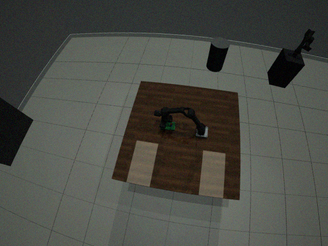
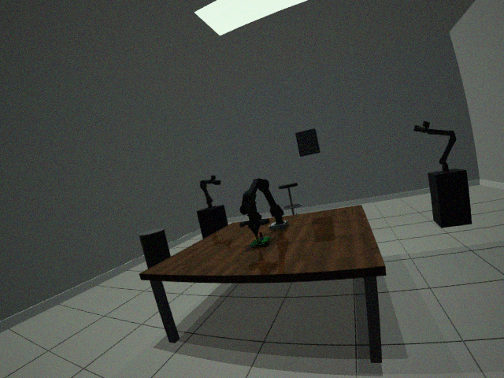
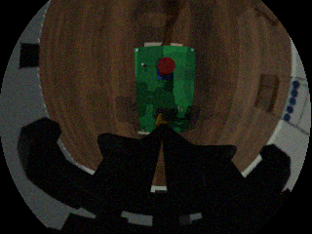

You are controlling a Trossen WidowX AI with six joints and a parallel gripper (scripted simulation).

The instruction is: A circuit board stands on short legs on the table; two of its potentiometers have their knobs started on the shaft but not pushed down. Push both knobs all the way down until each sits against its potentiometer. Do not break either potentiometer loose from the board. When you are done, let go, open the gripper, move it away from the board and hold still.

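With my empty gripper clenched, I am working over the board.
The board is standing on the table; the red knob is probably needing straight, central pressure, its mount likely being fragile sideways.

In the top view, a black robot arm on a white base plate arches over a dark wooden table, its far end beside what seems a green circuit board, with 2 pale rectangular panels along 1 table edge and 1 black cylinder standing beyond.
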